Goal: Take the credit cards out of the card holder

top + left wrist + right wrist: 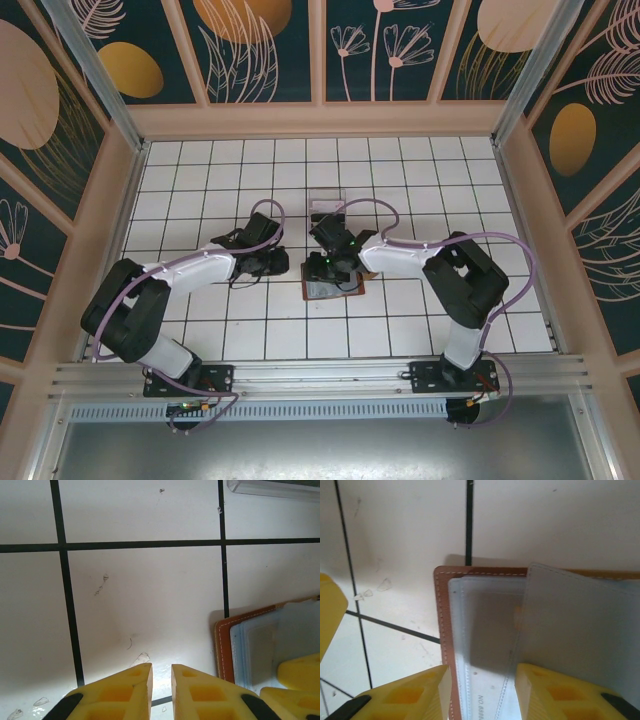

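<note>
Brown leather card holder point(442, 630) lies open on your tiled table point(150, 605) | your right gripper point(480, 672): jaws apart over its clear sleeves point(570, 625), nothing clamped | your left gripper point(161, 667): closed, empty, just beside it.

You've got two arms of the same build. Left arm point(150, 300): white link shells, bulky black joint housings, black base plate point(190, 378) at 7 o'clock in the top view. Right arm point(455, 285): same colours, its base at 5 o'clock. A lilac cable point(500, 240) loops along each arm from base to wrist. There are tiny green lights point(330, 258) on the right wrist. Left gripper point(161, 672): yellow plastic fingers point(120, 695), wedge-shaped with recessed pockets, black strips at 7 and 5 o'clock. Right gripper point(482, 680): same yellow fingers, pockets and black trim.
</note>
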You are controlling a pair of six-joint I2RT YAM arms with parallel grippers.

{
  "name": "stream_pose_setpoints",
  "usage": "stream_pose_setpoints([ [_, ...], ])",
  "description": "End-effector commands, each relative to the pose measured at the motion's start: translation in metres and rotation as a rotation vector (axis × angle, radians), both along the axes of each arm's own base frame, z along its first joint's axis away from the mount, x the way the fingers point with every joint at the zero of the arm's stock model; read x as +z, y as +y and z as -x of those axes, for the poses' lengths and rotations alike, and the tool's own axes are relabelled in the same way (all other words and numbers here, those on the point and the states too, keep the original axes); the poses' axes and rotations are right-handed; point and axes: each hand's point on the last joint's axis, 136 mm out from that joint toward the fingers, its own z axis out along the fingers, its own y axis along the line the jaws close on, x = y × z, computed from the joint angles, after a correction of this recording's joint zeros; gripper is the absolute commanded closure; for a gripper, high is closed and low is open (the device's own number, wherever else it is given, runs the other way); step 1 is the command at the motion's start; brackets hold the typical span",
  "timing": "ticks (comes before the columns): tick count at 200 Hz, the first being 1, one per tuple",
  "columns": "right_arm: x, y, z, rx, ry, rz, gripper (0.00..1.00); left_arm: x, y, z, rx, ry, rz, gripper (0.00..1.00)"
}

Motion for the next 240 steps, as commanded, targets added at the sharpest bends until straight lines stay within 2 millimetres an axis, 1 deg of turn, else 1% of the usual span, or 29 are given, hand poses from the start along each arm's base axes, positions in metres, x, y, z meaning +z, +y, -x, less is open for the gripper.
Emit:
stream_pose_setpoints([
  [1,-0.006,-0.028,0.001,-0.016,-0.027,0.179,0.58,0.002,-0.003,-0.003,-0.020,-0.003,-0.004,0.80],
  [24,0.001,-0.031,-0.001,-0.017,-0.055,0.235,0.57,0.002,-0.004,-0.004,-0.022,-0.002,0.002,0.81],
  [48,0.009,-0.040,-0.008,-0.032,-0.109,0.327,0.54,0.003,-0.006,-0.005,-0.029,0.000,0.008,0.81],
  [100,0.021,-0.052,-0.010,-0.044,-0.171,0.441,0.46,0.006,-0.011,-0.007,-0.047,-0.001,0.020,0.81],
  [132,0.022,-0.069,-0.010,-0.061,-0.187,0.517,0.41,0.006,-0.013,-0.007,-0.052,0.003,0.024,0.81],
  [158,0.023,-0.082,-0.009,-0.078,-0.197,0.561,0.39,0.006,-0.015,-0.007,-0.056,0.007,0.031,0.81],
  [174,0.022,-0.089,-0.009,-0.092,-0.193,0.560,0.39,0.007,-0.016,-0.007,-0.058,0.007,0.036,0.81],
  [196,0.019,-0.096,-0.009,-0.111,-0.177,0.512,0.38,0.008,-0.017,-0.007,-0.061,0.010,0.041,0.81],
  [218,0.011,-0.098,-0.007,-0.121,-0.142,0.431,0.38,0.007,-0.018,-0.007,-0.060,0.015,0.043,0.81],
  [240,0.003,-0.105,-0.005,-0.139,-0.113,0.374,0.38,0.008,-0.018,-0.007,-0.058,0.015,0.045,0.81],
])
